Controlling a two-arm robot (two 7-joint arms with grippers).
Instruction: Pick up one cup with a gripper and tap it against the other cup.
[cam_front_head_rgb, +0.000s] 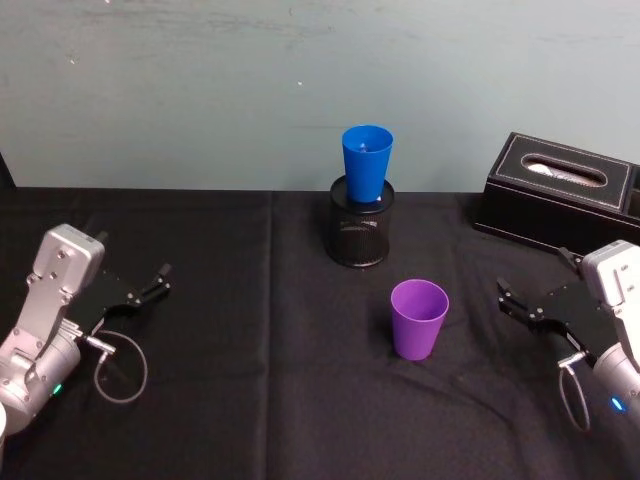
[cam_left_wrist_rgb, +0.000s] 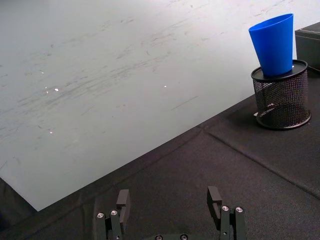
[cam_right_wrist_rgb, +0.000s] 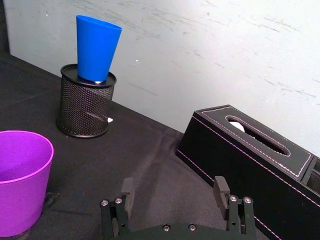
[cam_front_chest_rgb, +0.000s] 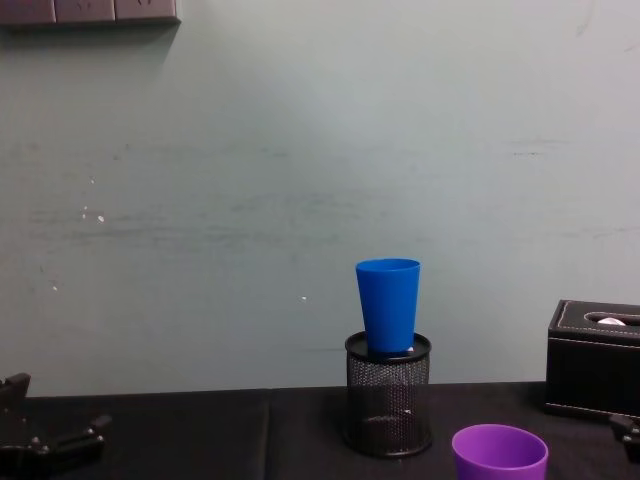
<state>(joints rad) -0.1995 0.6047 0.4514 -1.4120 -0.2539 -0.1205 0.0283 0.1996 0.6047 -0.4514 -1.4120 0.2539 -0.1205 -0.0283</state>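
Note:
The purple cup (cam_front_head_rgb: 418, 318) stands upright on the black cloth right of centre, and I see it close up in the right wrist view (cam_right_wrist_rgb: 22, 182). Behind it the blue cup (cam_front_head_rgb: 366, 163) sits upright on top of an upturned black wire-mesh pen holder (cam_front_head_rgb: 361, 235). My right gripper (cam_front_head_rgb: 507, 298) is held above the cloth at the right, open and empty, a short way from the purple cup; its fingers (cam_right_wrist_rgb: 221, 186) stand spread. At the far left my left gripper (cam_front_head_rgb: 160, 278) is also open and empty, well away from both cups.
A black tissue box (cam_front_head_rgb: 560, 190) stands at the back right, close behind my right arm. A grey-green wall runs along the table's far edge. Bare black cloth (cam_front_head_rgb: 250, 400) lies between the left arm and the cups.

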